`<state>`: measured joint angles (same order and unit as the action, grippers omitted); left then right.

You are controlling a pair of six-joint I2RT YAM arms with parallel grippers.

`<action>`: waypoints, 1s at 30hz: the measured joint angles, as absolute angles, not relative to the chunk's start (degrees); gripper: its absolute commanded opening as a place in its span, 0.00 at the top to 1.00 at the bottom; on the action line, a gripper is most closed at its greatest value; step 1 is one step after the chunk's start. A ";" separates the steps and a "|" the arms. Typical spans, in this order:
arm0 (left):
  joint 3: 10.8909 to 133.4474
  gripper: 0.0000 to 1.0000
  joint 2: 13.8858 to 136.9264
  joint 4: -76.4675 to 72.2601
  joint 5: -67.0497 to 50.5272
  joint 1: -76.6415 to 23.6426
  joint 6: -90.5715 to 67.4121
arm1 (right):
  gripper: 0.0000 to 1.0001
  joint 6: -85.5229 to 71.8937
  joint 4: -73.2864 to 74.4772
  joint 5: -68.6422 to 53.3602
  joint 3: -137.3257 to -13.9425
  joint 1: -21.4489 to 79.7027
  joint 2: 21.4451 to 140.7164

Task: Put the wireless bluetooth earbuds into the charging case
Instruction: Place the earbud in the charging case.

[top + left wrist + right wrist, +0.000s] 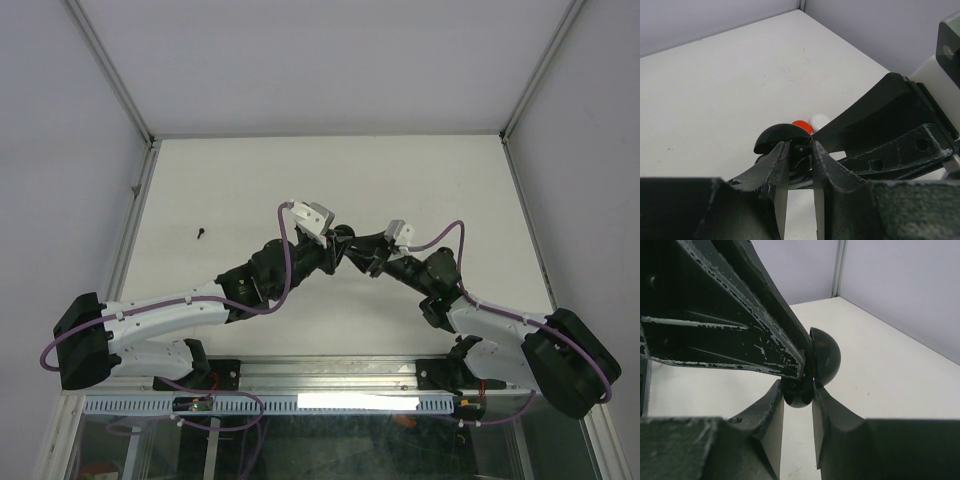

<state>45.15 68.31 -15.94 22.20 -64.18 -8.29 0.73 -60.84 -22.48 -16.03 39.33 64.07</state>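
Left jaws frame case; red earbud, white earbud unseen overhead.

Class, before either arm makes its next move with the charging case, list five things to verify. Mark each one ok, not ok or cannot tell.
1. Charging case clamped by the right gripper: ok.
2. Lid open: ok.
3. Left gripper tips at the case mouth: ok.
4. An earbud held between the left fingers: cannot tell, as only something dark shows there.
5. Red earbud and white earbud seated in the case: not ok, both lie outside on the table.
6. Small dark piece, far off to the left, identified as an earbud: cannot tell.
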 measured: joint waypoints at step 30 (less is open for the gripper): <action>53.19 0.27 62.35 1.98 28.45 -64.03 -13.39 | 1.00 1.87 -61.76 -21.19 -13.28 38.98 62.08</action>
